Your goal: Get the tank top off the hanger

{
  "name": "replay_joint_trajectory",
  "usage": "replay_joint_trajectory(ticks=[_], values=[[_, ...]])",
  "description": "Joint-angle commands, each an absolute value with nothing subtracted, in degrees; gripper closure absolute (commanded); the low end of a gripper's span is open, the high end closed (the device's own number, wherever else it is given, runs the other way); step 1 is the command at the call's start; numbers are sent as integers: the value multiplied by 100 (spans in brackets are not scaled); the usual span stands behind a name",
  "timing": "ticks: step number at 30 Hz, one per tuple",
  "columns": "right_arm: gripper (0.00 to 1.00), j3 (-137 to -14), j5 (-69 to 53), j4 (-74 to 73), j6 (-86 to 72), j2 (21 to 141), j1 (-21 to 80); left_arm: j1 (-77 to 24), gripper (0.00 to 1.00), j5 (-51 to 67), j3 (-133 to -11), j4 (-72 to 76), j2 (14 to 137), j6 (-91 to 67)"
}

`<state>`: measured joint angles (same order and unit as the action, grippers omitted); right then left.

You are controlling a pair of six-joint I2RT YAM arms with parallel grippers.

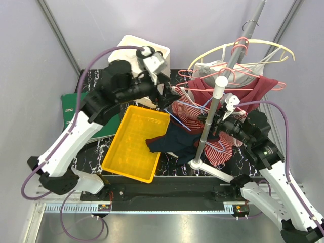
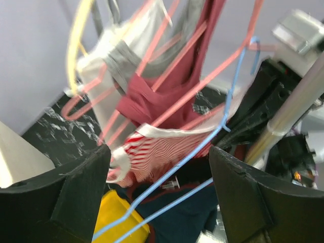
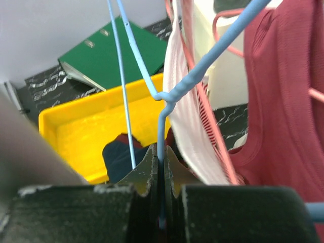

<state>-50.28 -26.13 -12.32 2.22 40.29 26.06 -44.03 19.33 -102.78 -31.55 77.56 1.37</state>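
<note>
Right gripper (image 3: 161,163) is pinched shut on the blue hanger (image 3: 167,96), left gripper (image 2: 159,169) gapes wide and holds nothing; navy tank top (image 1: 169,143) lies slumped over the yellow tray (image 1: 132,175) rim, still on the hanger, so next likely calls for checking that no strap snags.

The hanger (image 3: 161,129) is pale blue, the tank top (image 2: 152,154) navy, the shirt (image 3: 283,101) maroon, the garment (image 1: 169,143) red-and-white striped, the tray (image 1: 130,144) yellow, the binder (image 3: 116,55) green, the worktop (image 2: 50,136) black veined white.

no readable txt, labels or nos. anywhere
</note>
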Motion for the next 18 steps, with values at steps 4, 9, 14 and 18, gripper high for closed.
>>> replay_joint_trajectory(ticks=[4,9,14,18], values=[[100,-5265,-3384,-1389,281,4297,2602,-4851,18,2241,-10441,-3647,7953,773],[100,-5212,-3542,-1389,325,4210,2610,-4992,18,2198,-10459,-3936,8156,1106],[100,-5159,-3559,-1397,352,4157,2610,-5133,21,2136,-10442,-4201,8445,1388],[100,-5168,-3639,-1389,352,4175,2602,-5325,25,1286,-10345,-4193,8622,1546]])
